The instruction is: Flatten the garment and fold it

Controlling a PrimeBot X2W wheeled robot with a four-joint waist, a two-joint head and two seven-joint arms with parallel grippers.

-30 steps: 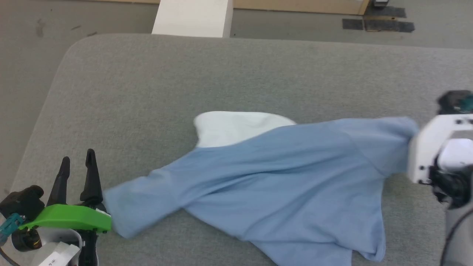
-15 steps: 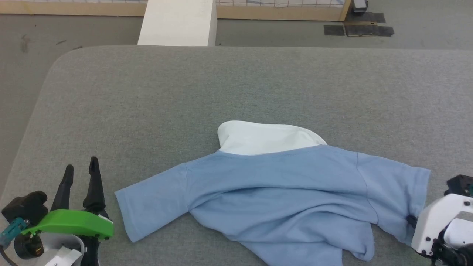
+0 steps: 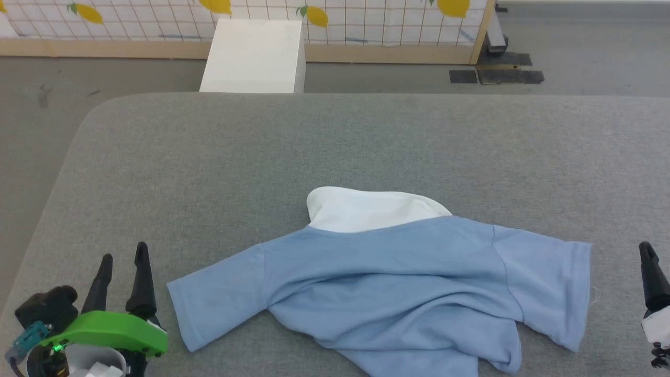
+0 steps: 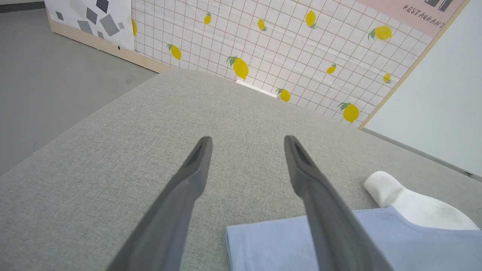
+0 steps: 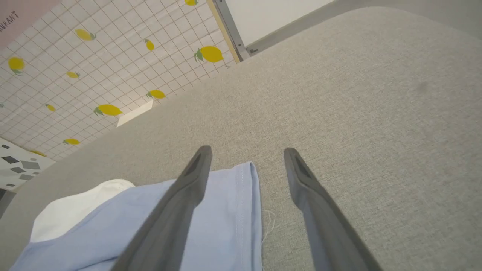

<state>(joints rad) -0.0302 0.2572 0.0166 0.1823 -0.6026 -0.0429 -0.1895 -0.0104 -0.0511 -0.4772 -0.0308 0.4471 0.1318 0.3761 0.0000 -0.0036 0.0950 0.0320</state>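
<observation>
The garment point(image 3: 387, 283), a light blue T-shirt with a white part point(image 3: 371, 209) poking out at its far side, lies rumpled on the grey padded table point(image 3: 335, 146), both sleeves spread sideways. My left gripper point(image 3: 123, 251) stands open at the lower left, just beside the left sleeve point(image 4: 275, 244) and apart from it. At the right edge one dark finger point(image 3: 651, 275) of my right arm rises beside the right sleeve. In the right wrist view the right gripper point(image 5: 246, 150) is open with nothing in it, above that sleeve's hem point(image 5: 241, 203).
Beyond the table's far edge stands a white box point(image 3: 254, 55) on the grey floor, before a tiled wall panel with lemon prints point(image 3: 366, 15). The table's rounded left corner point(image 3: 94, 115) is well beyond my left arm. Bare grey surface stretches behind the shirt.
My right gripper has opened and let go of the right sleeve, which dropped flat, and has drawn back to the right. The camera has tilted up. The left gripper has stayed put.
</observation>
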